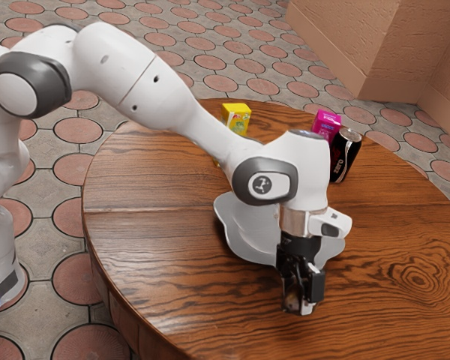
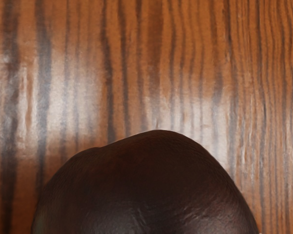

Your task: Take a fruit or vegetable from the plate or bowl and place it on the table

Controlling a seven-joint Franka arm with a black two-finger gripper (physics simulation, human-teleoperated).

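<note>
"Exterior view first: where is the gripper (image 1: pixel 302 304)?"

"Over the round wooden table (image 1: pixel 154 217), pointing down, past the pale grey dish (image 1: pixel 246 227) on the near side. The hand and wrist hide part of that dish."

"And its jaws?"

"I cannot tell whether they stand apart, together or clamped on something. They are dark and seen at a slant."

"What else is on the table?"

"A yellow box (image 1: pixel 235 118) beyond the arm (image 1: pixel 150 79), partly hidden by it. Toward the exterior view's right there's a black can (image 1: pixel 346 154) marked 'zero', with a magenta box (image 1: pixel 327 124) just beside it, partly behind it."

"And around the table?"

"A grey floor (image 1: pixel 161 58) set with reddish rounded stones, and a tan wall (image 1: pixel 345 49) in the far corner on the exterior view's right."

"Now the wrist view. Where is the fruit or vegetable?"

"A dark brown, rounded thing (image 2: pixel 151 190) sits large at the lower edge, at the hand or just under it. Its skin looks faintly wrinkled, and its outline has a low shoulder beside a higher hump. I can't name its kind."

"Gripped, or resting on the wood?"

"I cannot tell. Striped, glossy tabletop shows past it, with pale patches of shine."
</note>
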